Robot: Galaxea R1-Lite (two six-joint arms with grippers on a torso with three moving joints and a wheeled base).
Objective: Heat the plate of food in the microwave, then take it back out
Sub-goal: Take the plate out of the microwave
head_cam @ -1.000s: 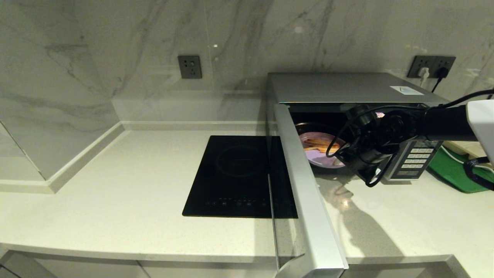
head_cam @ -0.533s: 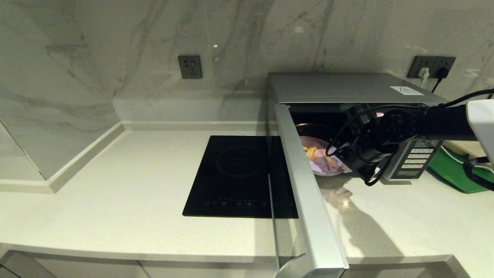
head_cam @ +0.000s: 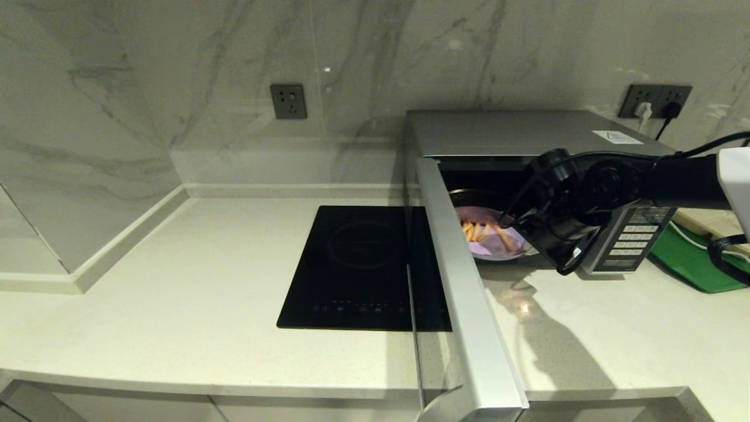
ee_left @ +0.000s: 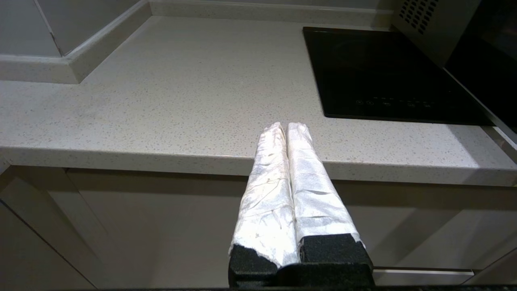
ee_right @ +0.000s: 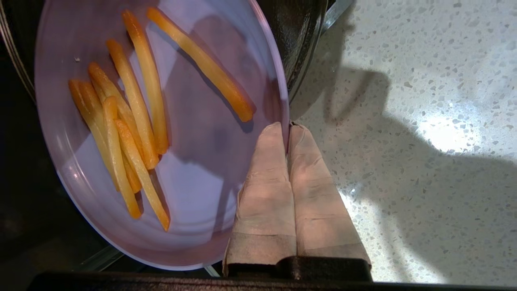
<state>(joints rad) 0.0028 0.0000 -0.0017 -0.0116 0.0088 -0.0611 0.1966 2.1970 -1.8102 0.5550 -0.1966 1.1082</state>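
The pale lilac plate of food (head_cam: 489,245) with orange fries (ee_right: 133,101) sits tilted at the mouth of the open silver microwave (head_cam: 515,132). My right gripper (head_cam: 515,227) reaches in from the right and is shut on the plate's near rim. In the right wrist view its taped fingers (ee_right: 264,182) pinch the edge of the plate (ee_right: 194,169), with the gripper (ee_right: 287,129) half over the speckled counter. My left gripper (ee_left: 286,127) is shut and empty, parked low in front of the counter edge.
The microwave door (head_cam: 469,305) swings out to the counter's front edge, between the black cooktop (head_cam: 363,264) and my right arm. The keypad panel (head_cam: 636,234) is behind the wrist. A green board (head_cam: 691,261) lies at far right. Open counter (head_cam: 176,281) spreads left.
My right gripper closed on the plate's rim. The plate turned and tipped in the microwave mouth, and the right arm rose slightly. The left arm has not moved.
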